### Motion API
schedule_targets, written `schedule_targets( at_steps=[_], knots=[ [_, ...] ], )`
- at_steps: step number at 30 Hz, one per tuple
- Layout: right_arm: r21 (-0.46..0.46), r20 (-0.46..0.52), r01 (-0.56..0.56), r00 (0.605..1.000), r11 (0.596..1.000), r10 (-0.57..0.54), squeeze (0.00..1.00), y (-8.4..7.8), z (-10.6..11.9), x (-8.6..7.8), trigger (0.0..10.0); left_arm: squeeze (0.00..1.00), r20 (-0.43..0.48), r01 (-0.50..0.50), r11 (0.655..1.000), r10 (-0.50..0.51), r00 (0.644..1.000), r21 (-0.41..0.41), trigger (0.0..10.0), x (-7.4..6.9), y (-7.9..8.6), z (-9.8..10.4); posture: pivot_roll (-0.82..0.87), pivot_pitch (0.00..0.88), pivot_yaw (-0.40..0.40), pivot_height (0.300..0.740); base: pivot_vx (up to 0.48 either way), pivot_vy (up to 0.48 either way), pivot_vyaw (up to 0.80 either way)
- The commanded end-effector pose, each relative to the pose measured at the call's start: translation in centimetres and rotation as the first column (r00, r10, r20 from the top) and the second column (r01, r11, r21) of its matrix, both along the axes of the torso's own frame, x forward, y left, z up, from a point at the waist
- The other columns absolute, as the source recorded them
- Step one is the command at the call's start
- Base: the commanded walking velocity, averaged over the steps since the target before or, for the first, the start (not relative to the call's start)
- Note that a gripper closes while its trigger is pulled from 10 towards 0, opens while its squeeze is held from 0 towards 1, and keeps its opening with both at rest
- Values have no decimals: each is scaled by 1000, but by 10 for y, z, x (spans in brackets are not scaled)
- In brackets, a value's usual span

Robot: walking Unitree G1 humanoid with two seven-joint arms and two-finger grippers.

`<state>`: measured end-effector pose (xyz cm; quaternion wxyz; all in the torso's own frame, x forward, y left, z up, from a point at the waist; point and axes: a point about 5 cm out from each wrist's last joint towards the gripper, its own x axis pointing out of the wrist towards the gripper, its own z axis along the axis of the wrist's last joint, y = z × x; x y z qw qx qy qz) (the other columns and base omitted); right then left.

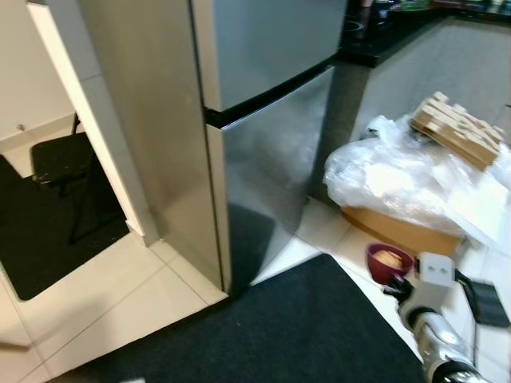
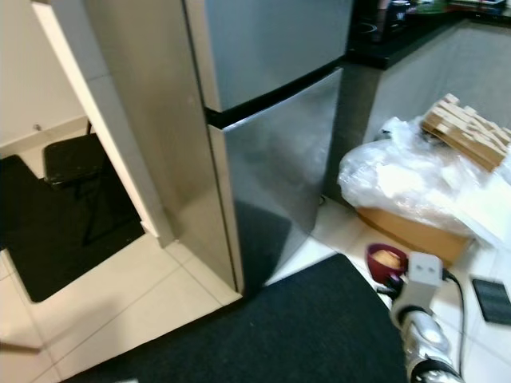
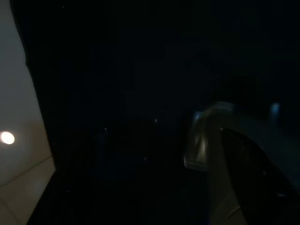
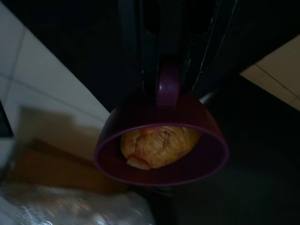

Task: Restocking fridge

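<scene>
Right hand [image 4: 168, 79], at about 5 o'clock in the head views: its two black fingers [image 4: 145, 56] are closed on the small handle of a purple bowl [image 4: 161, 140], which hangs over the edge of the dark mat [image 1: 263, 335] where it meets the pale tiled floor [image 1: 120, 295]. The bowl holds a yellowish-orange piece of food [image 4: 157, 146]; what kind cannot be told. The silver right arm [image 1: 431, 327] rises from the lower corner, a black cable alongside it.

Left hand: its wrist view is very dark, and whether its fingers are open or closed cannot be told.

At 4 o'clock, just beyond the bowl, a cardboard box [image 1: 399, 227] sits on the floor under a heap of clear plastic wrap [image 1: 391, 175], with a slatted wooden piece [image 1: 457, 128] lying on top. A flat black object [image 1: 485, 302] lies on the tiles beside the arm.

At 12 o'clock stands the stainless-steel fridge [image 1: 263, 104], both doors shut, a dark seam between the upper and lower door. Beyond it at 1 to 2 o'clock runs a dark-topped bench [image 1: 391, 32] carrying blurred items.

At 9 to 10 o'clock, past a white door frame [image 1: 88, 120], a black chair [image 1: 60, 163] stands on a dark floor covering.
</scene>
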<state>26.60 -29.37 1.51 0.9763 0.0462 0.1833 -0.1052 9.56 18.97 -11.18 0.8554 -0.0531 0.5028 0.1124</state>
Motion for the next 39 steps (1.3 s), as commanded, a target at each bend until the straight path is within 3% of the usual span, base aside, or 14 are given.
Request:
schedule_targets(
  at_steps=[1,9,15,19,27,39],
  knots=[
    [11,24,-19,1000,1000,18,0,8,0,4,10000,0,-36,-11,1000,11,999,-3,10000,-10,2,-2,28,0,26,739,386,0,0],
    [10,25,-14,1000,1000,14,0,8,0,4,10000,0,-36,-13,1000,12,999,-10,10000,-10,1,-3,28,0,26,739,385,0,0],
    [9,26,-12,1000,1000,11,0,8,1,4,10000,0,-18,-1,999,1,1000,-36,10000,-9,0,-2,28,0,26,739,0,0,0],
    [8,26,-10,1000,1000,10,0,7,1,4,10000,0,-23,71,996,-72,997,-50,10000,-7,-2,-2,27,0,23,739,0,-333,0],
    [1,24,4,1000,1000,-4,0,2,2,3,10000,0,-10,50,996,-51,999,-72,10000,-7,-3,-2,27,0,23,739,0,-405,0],
    [-10,24,18,1000,1000,-18,0,-4,5,2,10000,0,21,-12,997,13,1000,-76,10000,-7,-1,-1,24,0,20,739,0,0,0]
  ],
)
